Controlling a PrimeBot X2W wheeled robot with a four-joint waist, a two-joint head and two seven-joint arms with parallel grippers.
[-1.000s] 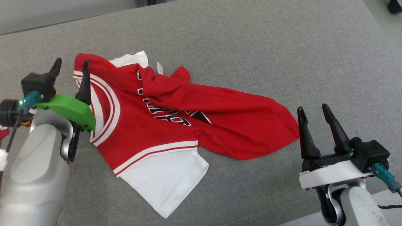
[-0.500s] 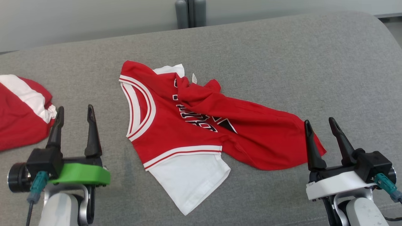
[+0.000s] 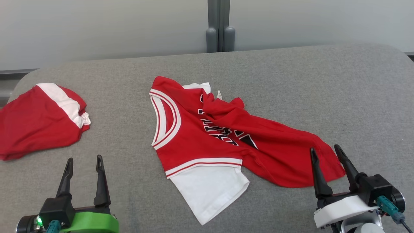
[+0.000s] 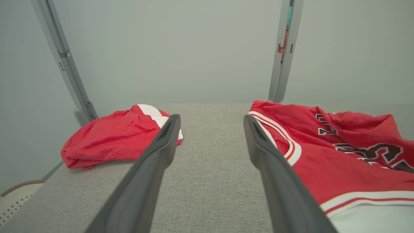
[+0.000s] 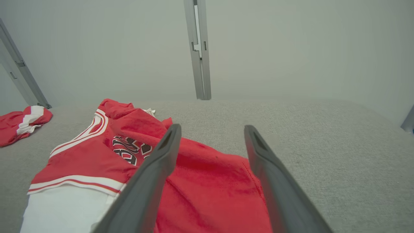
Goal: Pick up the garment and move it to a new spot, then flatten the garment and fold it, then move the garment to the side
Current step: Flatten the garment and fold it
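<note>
The garment (image 3: pixel 207 142) is a red jersey with white trim and white sleeves, lying crumpled and partly folded over itself in the middle of the grey padded surface (image 3: pixel 291 81). My left gripper (image 3: pixel 84 159) stands open at the lower left, well apart from the collar side. In the left wrist view the garment (image 4: pixel 339 161) lies to the right of the open left gripper (image 4: pixel 212 117). My right gripper (image 3: pixel 324 149) is open at the garment's right hem. In the right wrist view the red cloth (image 5: pixel 210 171) lies under the open right gripper (image 5: pixel 212 127).
A second red and white garment (image 3: pixel 38 123) lies bunched at the surface's far left edge, also seen as a red heap (image 4: pixel 110 139) in the left wrist view. A grey wall with a metal post (image 3: pixel 219 29) stands behind. Bare grey surface extends to the right.
The head view has shifted, bringing the wall and the second garment into sight. My left gripper has drawn back from the garment's collar to the lower left. The garment itself lies as before.
</note>
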